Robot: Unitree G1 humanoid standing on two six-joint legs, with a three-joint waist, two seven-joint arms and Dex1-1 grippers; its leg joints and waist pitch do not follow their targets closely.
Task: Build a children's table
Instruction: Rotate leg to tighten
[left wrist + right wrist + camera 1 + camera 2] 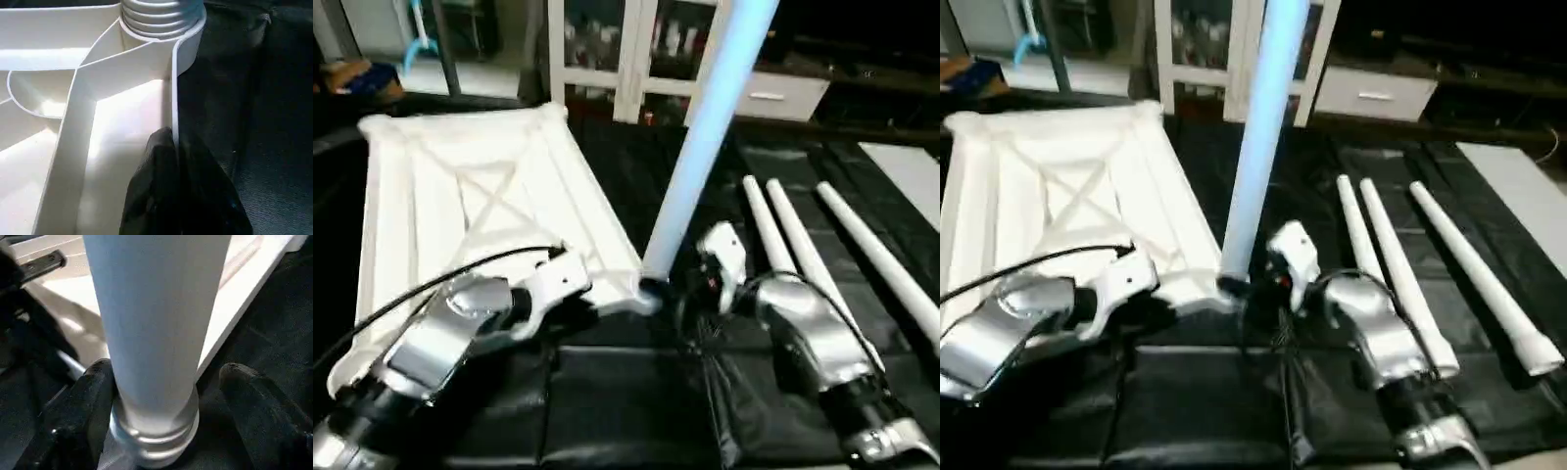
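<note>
The white table top [460, 196] lies upside down on the black cloth, its X ribs facing up. One white leg [705, 147] stands upright in the near corner socket [161, 19], threads showing at its base. My left gripper [173, 147] is shut on the top's thin rim wall just beside that socket. Around the foot of the leg is my right gripper [166, 382], open: one finger [93, 396] touches the leg and the other [249, 396] stands clear of it. Three more legs [1469, 264] lie side by side on the cloth to the right.
A black cable [421, 289] runs from my left arm across the table top. A white flat board [911, 166] lies at the far right. White glass-door cabinets [607, 49] and a drawer unit [773, 93] stand behind the work area.
</note>
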